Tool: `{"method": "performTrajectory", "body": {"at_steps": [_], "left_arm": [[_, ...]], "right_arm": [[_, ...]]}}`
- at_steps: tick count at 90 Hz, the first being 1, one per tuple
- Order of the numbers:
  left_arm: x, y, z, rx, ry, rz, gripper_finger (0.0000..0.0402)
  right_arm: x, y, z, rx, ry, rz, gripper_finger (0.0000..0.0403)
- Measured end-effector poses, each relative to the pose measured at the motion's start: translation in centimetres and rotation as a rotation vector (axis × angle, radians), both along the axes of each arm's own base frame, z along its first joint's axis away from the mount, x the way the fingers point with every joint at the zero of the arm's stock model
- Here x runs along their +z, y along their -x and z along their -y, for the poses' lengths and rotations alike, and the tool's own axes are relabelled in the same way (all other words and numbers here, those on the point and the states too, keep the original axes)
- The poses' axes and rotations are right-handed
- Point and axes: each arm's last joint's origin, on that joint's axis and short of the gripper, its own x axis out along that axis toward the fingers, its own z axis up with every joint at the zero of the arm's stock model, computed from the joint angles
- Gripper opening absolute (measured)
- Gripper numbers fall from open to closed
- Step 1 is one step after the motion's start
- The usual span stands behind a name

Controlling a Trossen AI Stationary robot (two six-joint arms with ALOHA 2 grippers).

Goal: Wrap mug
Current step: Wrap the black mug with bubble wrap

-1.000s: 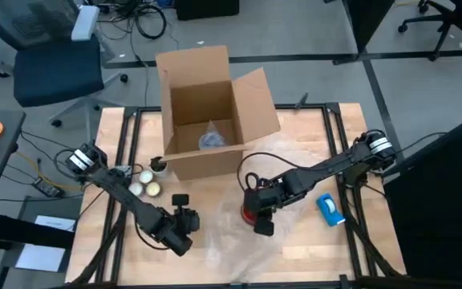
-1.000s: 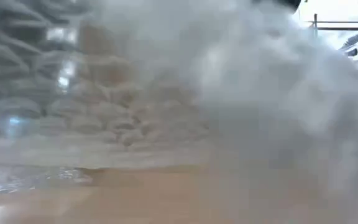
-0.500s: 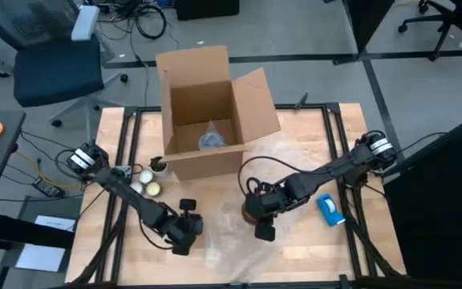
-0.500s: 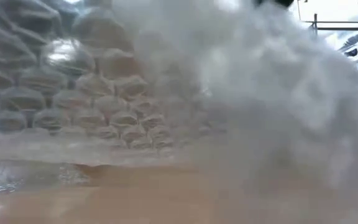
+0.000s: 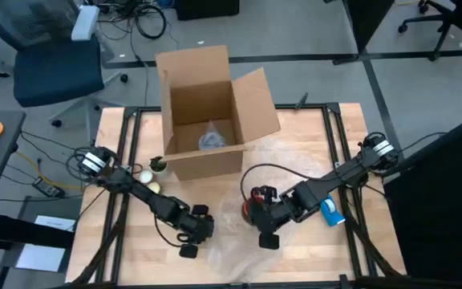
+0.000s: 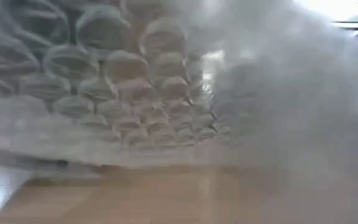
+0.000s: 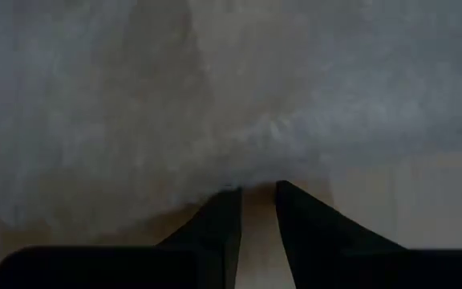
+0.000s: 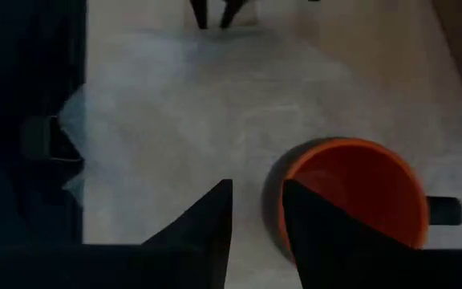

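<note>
Left gripper [image 7: 257, 191] is at the bubble wrap [image 7: 215, 104] edge, fingers still apart, on the surface [image 5: 127, 249]; right gripper [image 8: 257, 193], nearly closed and empty, hovers beside the mug [image 8: 351, 193].

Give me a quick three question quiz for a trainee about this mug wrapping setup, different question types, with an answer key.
1. True or false: the mug stands upright on the bubble wrap.
2. Multiple choice: the left gripper is at A) the wrap's edge, B) the cardboard box, C) the tape dispenser.
3. Fill in: one of the right gripper's fingers is right beside the mug's ____.

Key: 1 true; 2 A; 3 rim.
</note>
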Motion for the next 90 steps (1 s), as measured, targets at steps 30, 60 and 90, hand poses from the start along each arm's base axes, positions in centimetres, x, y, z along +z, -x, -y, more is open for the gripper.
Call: {"method": "performTrajectory", "body": {"at_steps": [30,60,90], "left_arm": [[0.3,-1.4,-1.7,-0.067,-0.065,0.087,0.0065],[1.0,-2.9,-3.0,-0.184,-0.084,0.225,0.0065],[1.2,-3.1,-2.9,-0.236,-0.107,0.278,0.0065]], "right_arm": [[0.6,1.0,-3.7,0.019,-0.132,0.097,0.0086],[-3.7,3.7,-6.1,-0.256,-0.355,-0.028,0.0086],[-7.1,6.5,-7.3,-0.442,-0.438,-0.14,0.0086]]}}
